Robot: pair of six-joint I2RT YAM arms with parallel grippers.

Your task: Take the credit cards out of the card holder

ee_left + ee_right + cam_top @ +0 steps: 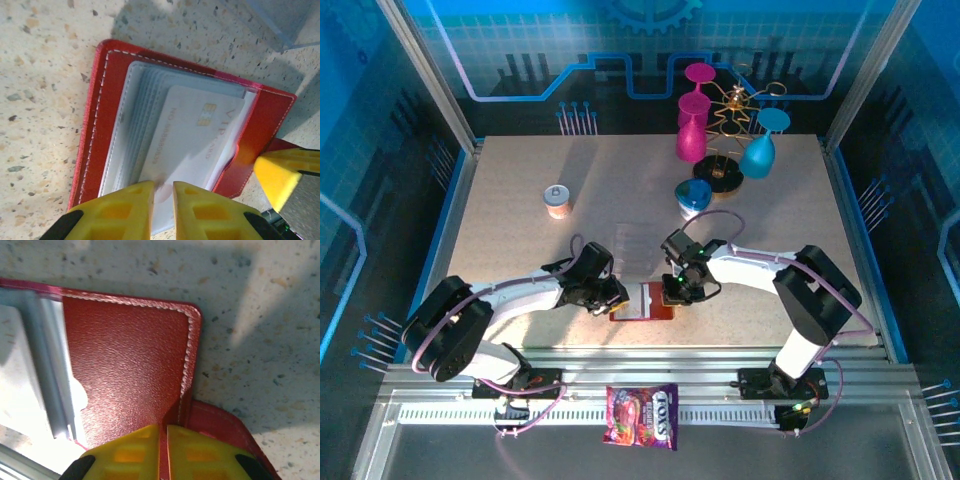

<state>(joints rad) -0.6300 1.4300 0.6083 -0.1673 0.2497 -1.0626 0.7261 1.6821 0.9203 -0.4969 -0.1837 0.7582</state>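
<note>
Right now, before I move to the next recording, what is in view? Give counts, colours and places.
card holder: one, dark red, lying open at the table's near middle
credit card: one visible, pinkish-white, in the holder's clear pocket
acrylic tray: one, transparent, just behind the holder
can: one, small, silver-topped, left of centre
goblets: three, two magenta and one teal, at the rack
rack: one, gold wire, far right
bowl: one, blue, before the rack
candy bag: one, purple, on the front rail
table: one, speckled beige
left gripper: yellow, part open around the credit card's edge
right gripper: yellow, shut on the card holder's cover
</note>
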